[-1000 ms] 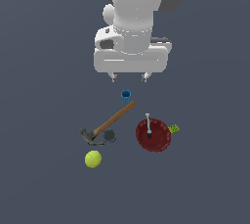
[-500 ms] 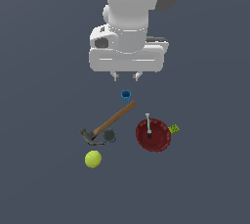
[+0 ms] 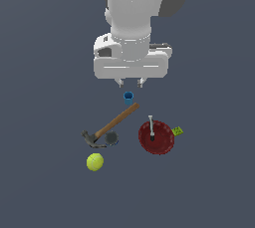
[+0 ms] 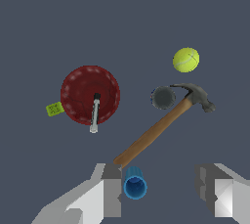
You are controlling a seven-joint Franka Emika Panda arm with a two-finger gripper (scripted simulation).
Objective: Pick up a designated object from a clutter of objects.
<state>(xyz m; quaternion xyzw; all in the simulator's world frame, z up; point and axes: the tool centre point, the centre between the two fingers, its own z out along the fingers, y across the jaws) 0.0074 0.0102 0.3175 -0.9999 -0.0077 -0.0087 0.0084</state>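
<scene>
Lying nearest, the ball point(image 3: 94, 162); next the hammer point(image 3: 110, 126), with the bowl point(image 3: 157, 137) to its right in the exterior view, a thin tool point(image 3: 151, 127) inside. Rigid, shallow, probably slick: grip its rim. Farthest, the gripper point(image 3: 131, 82) hangs open, empty.

Hammer point(image 3: 110, 126) on exterior view's left of bowl point(image 3: 157, 138); ball point(image 3: 94, 162) nearer.
</scene>
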